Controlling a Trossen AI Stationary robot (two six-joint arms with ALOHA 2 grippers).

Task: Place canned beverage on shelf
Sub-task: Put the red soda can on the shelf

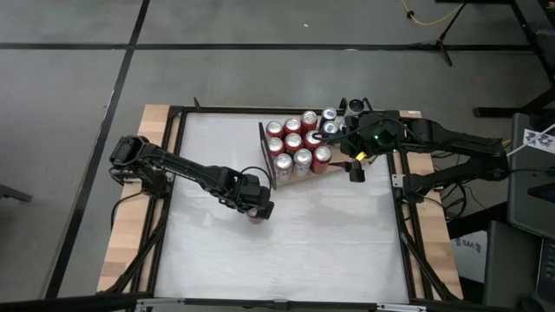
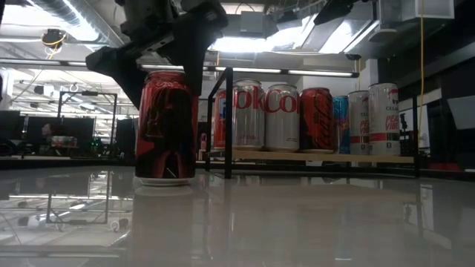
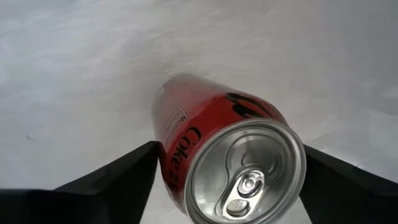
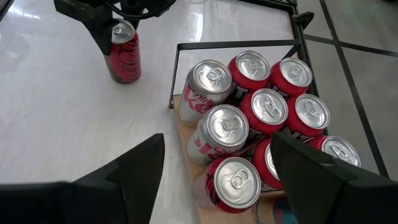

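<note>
Left gripper [image 1: 255, 206] open astride upright red can [image 2: 165, 126] on table [image 1: 286, 243], left of shelf [image 2: 319, 156]. Right gripper [image 1: 355, 169] open over shelf.

A: That red can [image 3: 211, 155] is glossy printed metal, its lid bare brushed aluminium.

B: The white table [image 2: 297, 222] is smooth and shiny, mirroring the can standing on it.

A: The shelf [image 4: 194, 155] is matt light wood grain, edged by a thin dark metal rail [image 4: 236, 43].

B: Left gripper's fingers [image 3: 118, 180] look matt black.
</note>
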